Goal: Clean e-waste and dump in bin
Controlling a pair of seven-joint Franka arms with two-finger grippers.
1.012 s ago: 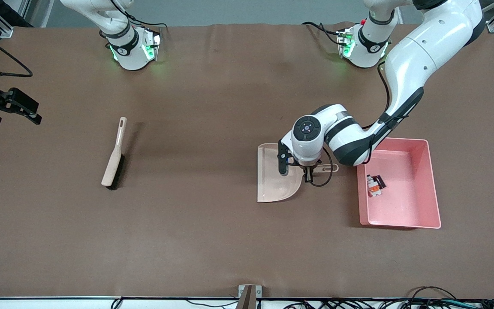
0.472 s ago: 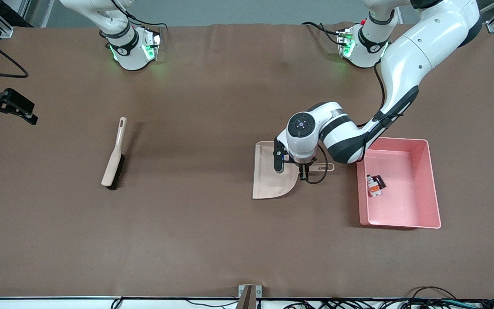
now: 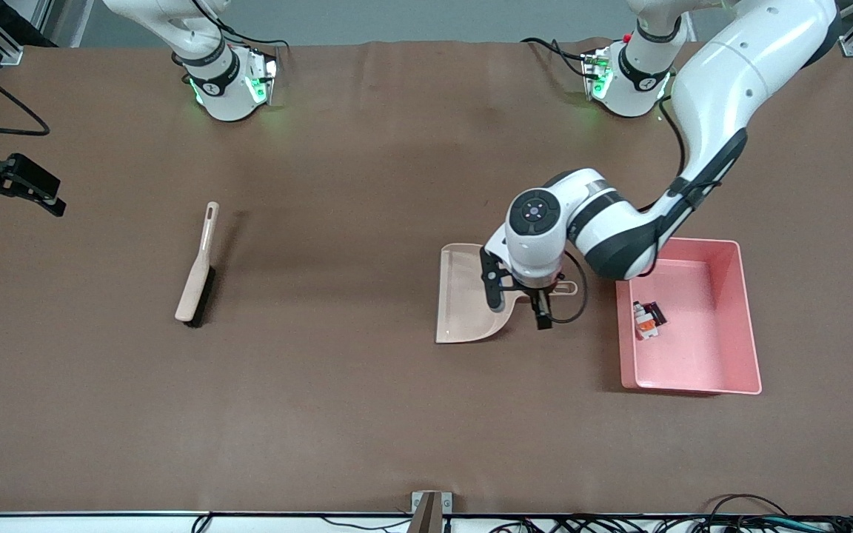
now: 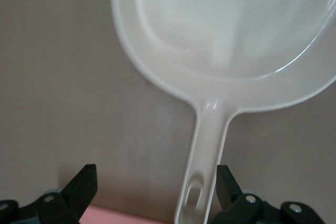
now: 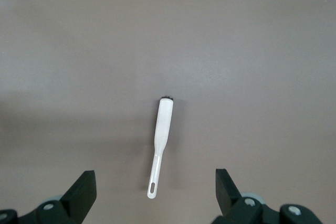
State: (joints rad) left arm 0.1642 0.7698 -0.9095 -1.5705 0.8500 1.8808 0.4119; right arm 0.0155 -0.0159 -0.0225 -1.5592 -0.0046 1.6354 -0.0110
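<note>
The e-waste [image 3: 647, 318], a white part with orange marks and a dark part beside it, lies in the pink bin [image 3: 737, 326] near the wall that faces the dustpan. The beige dustpan [image 3: 467, 296] lies flat on the table beside the bin, its handle [image 3: 566, 287] pointing at the bin. My left gripper [image 3: 520, 302] is open over the handle. In the left wrist view [image 4: 155, 187] the handle [image 4: 207, 150] lies just inside one fingertip, not clamped. My right gripper [image 3: 8, 185] is open, high over the right arm's end of the table, waiting.
A beige brush [image 3: 197, 266] with dark bristles lies on the brown mat toward the right arm's end; it also shows in the right wrist view [image 5: 161, 140]. A strip of the bin's pink rim [image 4: 121, 219] shows in the left wrist view.
The dustpan first slid a little toward the right arm's end with my left gripper, then stayed put. My left hand has since shifted back toward the bin. The right arm barely moved.
</note>
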